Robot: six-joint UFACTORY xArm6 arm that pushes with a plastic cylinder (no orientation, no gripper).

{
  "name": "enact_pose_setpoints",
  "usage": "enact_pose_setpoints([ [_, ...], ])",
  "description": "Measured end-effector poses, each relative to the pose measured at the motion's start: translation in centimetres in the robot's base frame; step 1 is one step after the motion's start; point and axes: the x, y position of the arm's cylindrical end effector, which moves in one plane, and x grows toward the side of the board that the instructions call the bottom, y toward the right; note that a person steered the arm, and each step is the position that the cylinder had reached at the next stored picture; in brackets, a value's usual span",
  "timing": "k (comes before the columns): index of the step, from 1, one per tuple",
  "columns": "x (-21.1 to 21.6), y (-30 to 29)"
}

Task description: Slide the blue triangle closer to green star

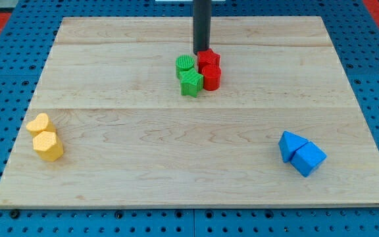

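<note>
At view's top, my tip (201,52) beside green star (191,83); blue triangle (291,145) well apart.

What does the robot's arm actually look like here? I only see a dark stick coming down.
That stick is all that shows of me: a straight, smooth, dark grey-black rod entering from the view's top, round in section, with no cables, markings or fingers visible. It ends at my tip, just behind the red blocks. The rest of the arm is out of view.

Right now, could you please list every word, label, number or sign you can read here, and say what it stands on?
There are none: no word, number, label or sign shows on the wooden board, on my tip, or on the green, red, yellow and blue blocks.
</note>
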Motion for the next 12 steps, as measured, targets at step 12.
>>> enact_pose_setpoints([
  [12,25.6,16.7],
])
